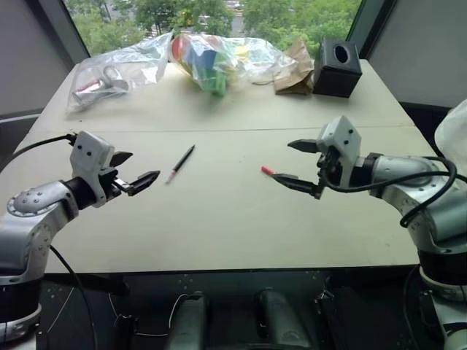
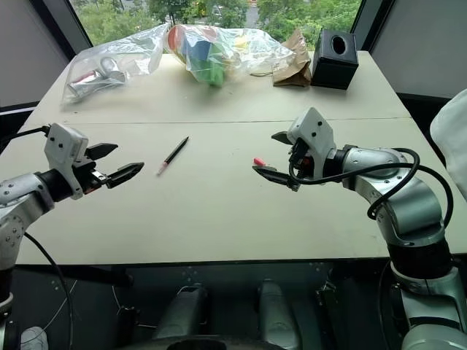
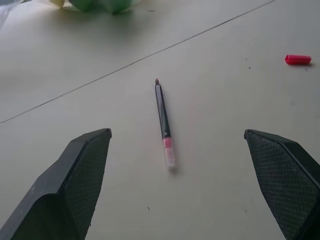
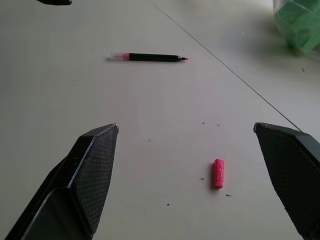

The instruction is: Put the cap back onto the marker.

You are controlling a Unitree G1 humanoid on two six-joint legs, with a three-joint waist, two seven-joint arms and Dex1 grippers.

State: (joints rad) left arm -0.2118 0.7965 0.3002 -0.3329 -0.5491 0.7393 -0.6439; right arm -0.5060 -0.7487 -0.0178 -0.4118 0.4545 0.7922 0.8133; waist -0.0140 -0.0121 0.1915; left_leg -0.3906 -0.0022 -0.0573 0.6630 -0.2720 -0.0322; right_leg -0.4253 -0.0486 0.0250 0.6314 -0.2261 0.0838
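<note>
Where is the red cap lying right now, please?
The cap lies loose on the table, right of centre in the head views, just ahead of the open right gripper and apart from the marker.

the marker point(image 1: 180, 162) lies on the table point(image 1: 219, 233), left of the cap point(image 1: 268, 170), well apart; bags point(image 1: 219, 55) and a box point(image 1: 337, 67) sit along the far edge.
</note>
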